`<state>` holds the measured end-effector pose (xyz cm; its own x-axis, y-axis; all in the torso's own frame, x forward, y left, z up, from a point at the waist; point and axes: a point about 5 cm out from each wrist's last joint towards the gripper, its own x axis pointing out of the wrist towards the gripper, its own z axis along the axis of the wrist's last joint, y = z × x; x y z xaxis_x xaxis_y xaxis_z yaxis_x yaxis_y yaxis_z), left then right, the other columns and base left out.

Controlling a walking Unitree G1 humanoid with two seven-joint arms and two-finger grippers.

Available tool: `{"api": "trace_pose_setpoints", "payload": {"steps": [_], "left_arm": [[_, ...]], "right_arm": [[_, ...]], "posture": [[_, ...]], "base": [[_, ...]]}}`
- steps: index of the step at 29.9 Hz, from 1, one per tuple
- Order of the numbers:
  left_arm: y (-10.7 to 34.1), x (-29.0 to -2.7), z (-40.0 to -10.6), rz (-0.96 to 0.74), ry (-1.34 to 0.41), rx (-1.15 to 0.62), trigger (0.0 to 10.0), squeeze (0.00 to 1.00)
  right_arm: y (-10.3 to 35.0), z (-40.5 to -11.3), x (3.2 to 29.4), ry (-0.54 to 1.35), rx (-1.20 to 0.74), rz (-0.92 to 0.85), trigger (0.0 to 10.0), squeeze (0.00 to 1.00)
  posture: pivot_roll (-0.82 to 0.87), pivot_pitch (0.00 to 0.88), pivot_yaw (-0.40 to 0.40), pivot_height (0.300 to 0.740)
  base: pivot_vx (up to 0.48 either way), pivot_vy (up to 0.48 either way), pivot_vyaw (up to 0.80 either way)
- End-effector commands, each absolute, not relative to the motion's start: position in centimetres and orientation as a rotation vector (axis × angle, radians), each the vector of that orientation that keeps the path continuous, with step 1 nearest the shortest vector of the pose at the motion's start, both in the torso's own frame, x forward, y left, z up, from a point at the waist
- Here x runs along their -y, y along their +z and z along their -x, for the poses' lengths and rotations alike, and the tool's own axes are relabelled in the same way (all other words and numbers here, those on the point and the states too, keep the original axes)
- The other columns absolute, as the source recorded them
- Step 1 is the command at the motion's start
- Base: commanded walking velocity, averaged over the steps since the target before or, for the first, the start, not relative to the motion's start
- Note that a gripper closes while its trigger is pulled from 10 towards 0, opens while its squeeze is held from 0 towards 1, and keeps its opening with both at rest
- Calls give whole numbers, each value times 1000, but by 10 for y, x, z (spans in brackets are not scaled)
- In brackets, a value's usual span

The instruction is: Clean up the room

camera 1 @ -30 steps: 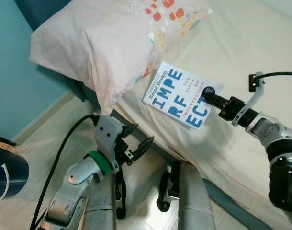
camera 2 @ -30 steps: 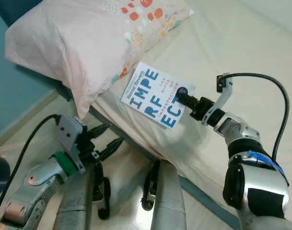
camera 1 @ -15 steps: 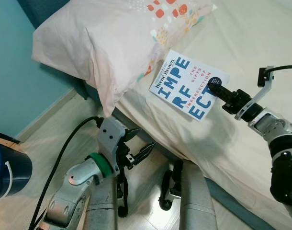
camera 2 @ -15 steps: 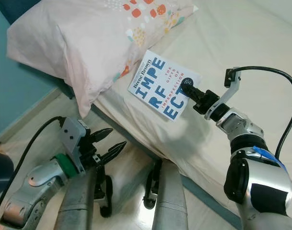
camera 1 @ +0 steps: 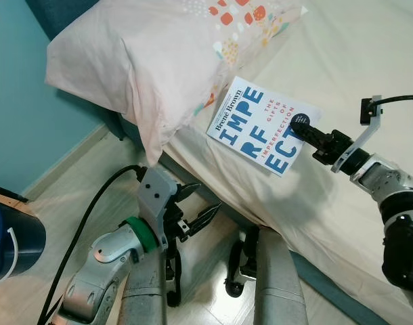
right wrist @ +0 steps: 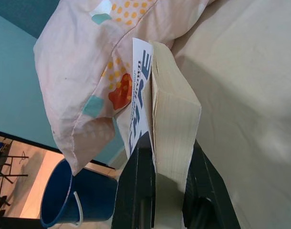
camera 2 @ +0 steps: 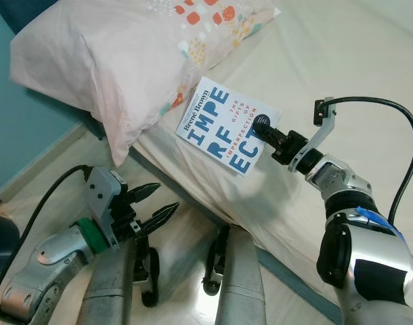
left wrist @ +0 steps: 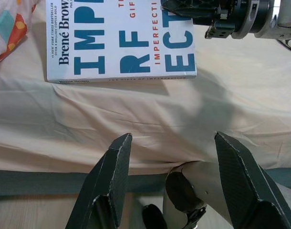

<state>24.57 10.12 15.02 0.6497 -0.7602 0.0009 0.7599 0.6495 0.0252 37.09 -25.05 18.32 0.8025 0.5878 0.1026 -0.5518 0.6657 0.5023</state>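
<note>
The right gripper (camera 1: 300, 126) is clamped on the edge of the white book (camera 1: 261, 124), which is lifted a little over the cream bed sheet (camera 1: 342, 61) just beside the pillow (camera 1: 145, 54); the right wrist view shows the two fingers (right wrist: 138, 191) pressing the page block from both sides. This view also shows a blue bucket (right wrist: 71, 200) on the floor, half cut off in the head views. The left gripper (camera 1: 196, 215) hangs low by the bed edge with fingers apart, holding nothing, and its wrist view cuts off the top of the book's cover.
</note>
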Motion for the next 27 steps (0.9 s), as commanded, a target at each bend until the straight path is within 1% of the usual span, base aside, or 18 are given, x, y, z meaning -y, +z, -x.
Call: {"api": "trace_pose_setpoints", "payload": {"steps": [1,5,7,10,11,13,14,16,17,18,20,21,23,24,26,27], "left_arm": [[146,-98,-240,-14,-895,-16,10000,0],[147,-96,-239,-15,-917,-16,10000,0],[148,-94,-237,-15,-949,-17,10000,0],[148,-94,-237,-15,-949,-17,10000,0],[149,-93,-235,-18,-968,-9,10000,0],[149,-93,-235,-18,-968,-9,10000,0],[152,-91,-234,-21,-981,13,10000,0],[152,-91,-234,-21,-981,13,10000,0],[156,-90,-234,-28,-988,39,10000,0],[156,-90,-234,-28,-988,39,10000,0],[160,-89,-236,-36,-993,65,10000,0],[161,-88,-236,-38,-994,67,10000,0],[161,-88,-236,-38,-994,67,10000,0],[161,-88,-237,-37,-995,66,10000,0],[161,-88,-237,-37,-997,66,10000,0],[161,-87,-237,-37,-1000,65,10000,0]], "right_arm": [[175,-367,256,617,-81,-549,10000,0],[174,-367,257,612,-82,-537,10000,4],[174,-367,257,605,-79,-535,10000,27],[174,-367,257,605,-79,-535,10000,27],[174,-367,258,603,-78,-536,10000,102],[174,-367,258,603,-78,-536,10000,102],[174,-366,258,601,-79,-536,10000,302],[174,-366,258,601,-79,-536,10000,302],[174,-367,258,599,-79,-536,10000,400],[174,-367,258,599,-79,-536,10000,400],[174,-367,259,589,-80,-535,10000,796],[174,-367,259,586,-80,-535,10000,957],[174,-367,259,586,-80,-535,10000,957],[174,-367,259,585,-80,-534,10000,1000],[174,-367,260,580,-79,-530,10000,1000],[174,-367,261,572,-80,-520,10000,914]], "posture": [[185,355,17,605],[188,352,20,605],[188,351,22,605],[188,351,22,605],[188,351,21,605],[188,351,21,605],[188,351,23,605],[188,351,23,605],[189,352,23,605],[189,352,23,605],[189,351,25,605],[189,351,26,605],[189,351,26,605],[189,351,27,605],[186,350,29,605],[185,350,30,605]], "base": [[0,0,0],[0,0,0],[0,0,0],[0,0,0],[0,0,0],[0,0,0],[0,0,0],[0,0,0],[0,0,0],[0,0,0],[0,0,0],[0,0,0],[0,0,0],[0,0,0],[0,0,0],[0,0,0]]}}
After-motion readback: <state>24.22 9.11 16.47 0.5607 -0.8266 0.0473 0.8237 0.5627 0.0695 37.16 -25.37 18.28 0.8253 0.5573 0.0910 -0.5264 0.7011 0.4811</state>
